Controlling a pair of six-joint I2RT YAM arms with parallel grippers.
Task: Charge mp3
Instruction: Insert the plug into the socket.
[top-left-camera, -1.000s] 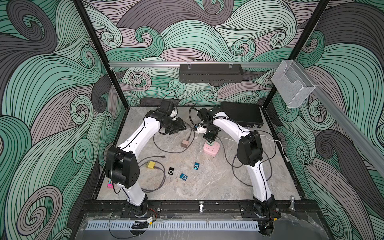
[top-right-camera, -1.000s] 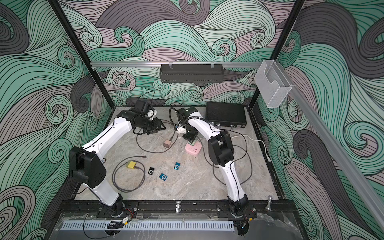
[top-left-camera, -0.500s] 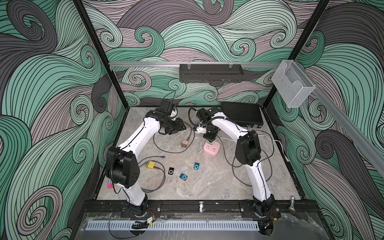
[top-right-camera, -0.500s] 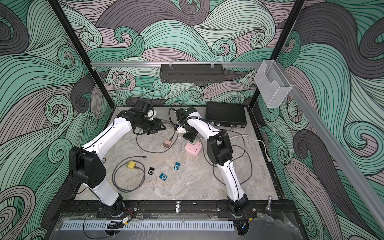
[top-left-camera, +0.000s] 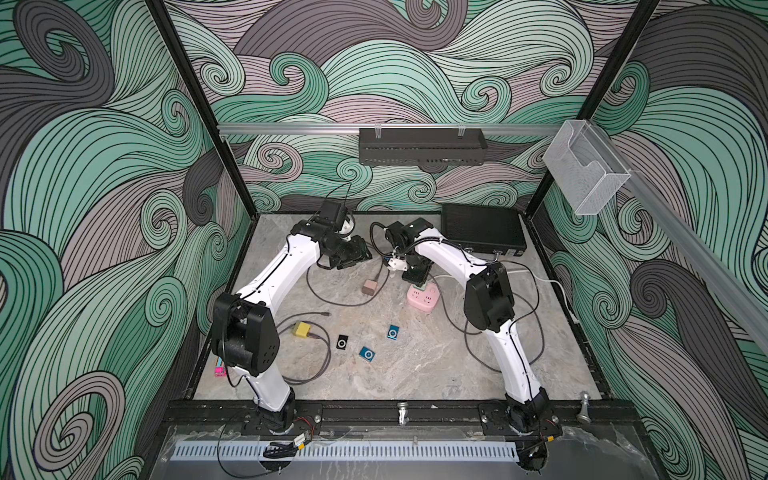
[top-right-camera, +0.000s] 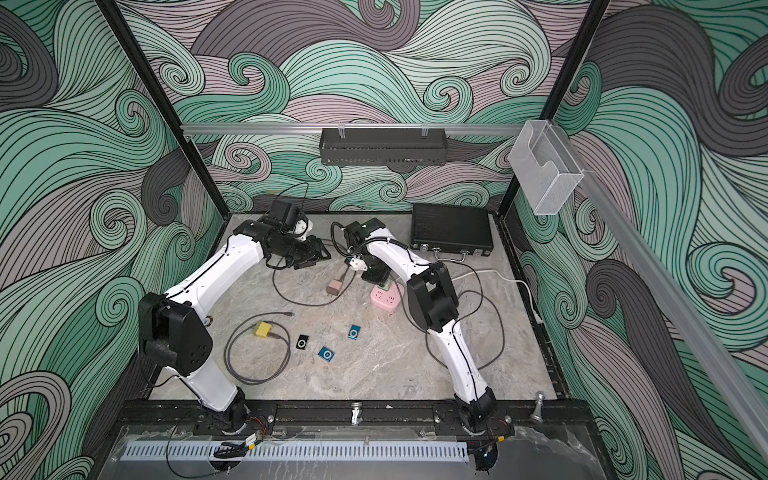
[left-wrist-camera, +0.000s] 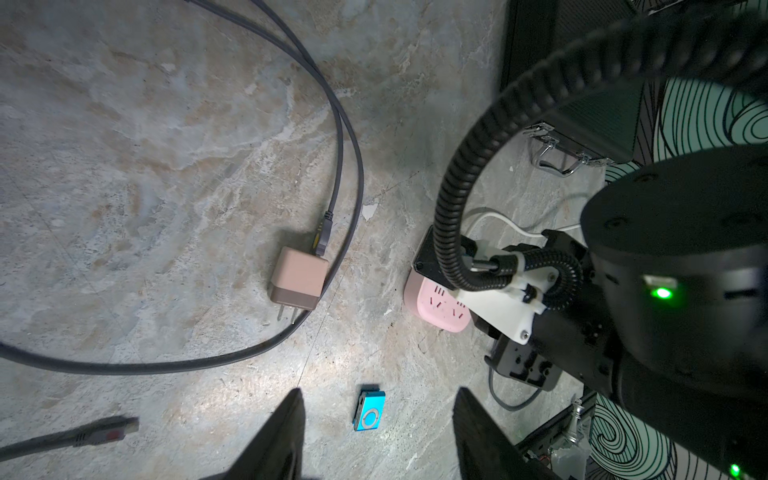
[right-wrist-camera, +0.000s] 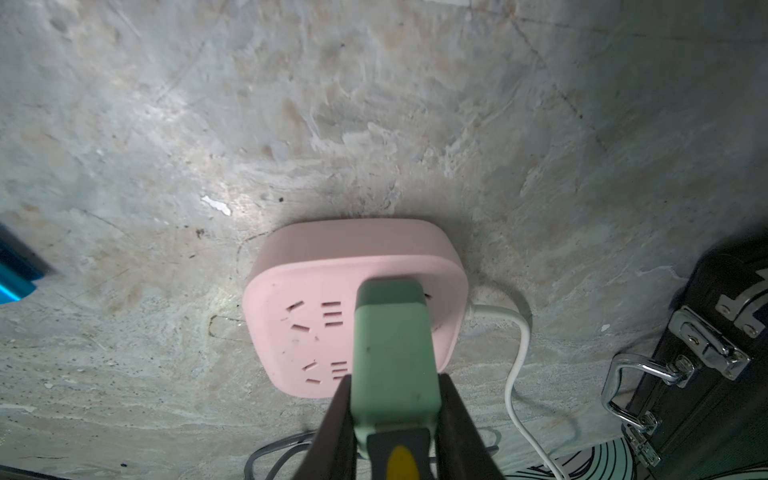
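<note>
Inspector: Step in hand?
Operator: Powering the charger. The right gripper (right-wrist-camera: 395, 399) clamps the mint-green plastic plug adapter (right-wrist-camera: 390, 345) against the pink square power strip (right-wrist-camera: 299, 286); the left gripper (left-wrist-camera: 378, 394) hangs part open, empty.
Inspector: The mp3?
Operator: Nearest blue clip mp3 player (top-left-camera: 393, 332) lies loose on the marbled desk (top-left-camera: 415, 374), seven o'clock of the strip. Next, I judge: press home, release, then connect the player.

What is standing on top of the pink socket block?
A green charger stands on the pink socket block, held between the fingers of the right gripper. Its pins are hidden, so how deep it sits cannot be seen.
</note>
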